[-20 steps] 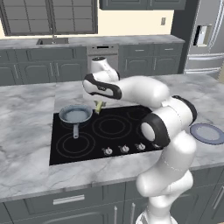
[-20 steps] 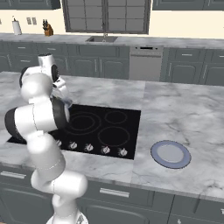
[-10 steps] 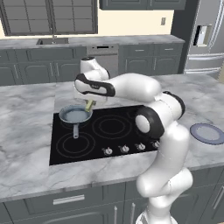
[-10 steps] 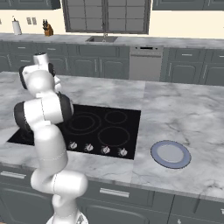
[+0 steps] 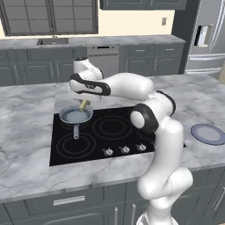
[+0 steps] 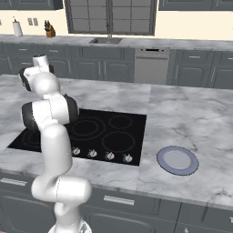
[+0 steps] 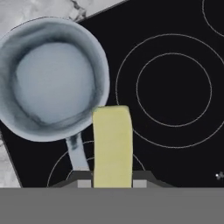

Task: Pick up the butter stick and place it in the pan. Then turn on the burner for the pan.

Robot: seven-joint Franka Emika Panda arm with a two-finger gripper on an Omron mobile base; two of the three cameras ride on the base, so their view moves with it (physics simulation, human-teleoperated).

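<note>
My gripper (image 5: pixel 85 102) is shut on the butter stick (image 5: pixel 84 105), a small pale-yellow bar hanging just above the right rim of the pan (image 5: pixel 75 116). The pan is a small round grey one with a pale bluish inside; it sits on the back-left zone of the black cooktop (image 5: pixel 118 132) with its short handle pointing toward the front. In the hand view the butter stick (image 7: pixel 112 145) stands between my fingertips (image 7: pixel 84 180), and the pan (image 7: pixel 50 78) lies at the upper left with its rim under the stick's far end. No burner glows red.
Grey ring zones (image 7: pixel 173 90) mark the cooktop right of the pan. Control knobs (image 5: pixel 124 150) line the cooktop's front edge. A flat blue-grey plate (image 5: pixel 208 133) lies on the marble counter at the right. The sink and cabinets stand along the back wall.
My arm has carried the butter stick leftward a short way, from just right of the pan to its right rim. The pan has stayed put.
</note>
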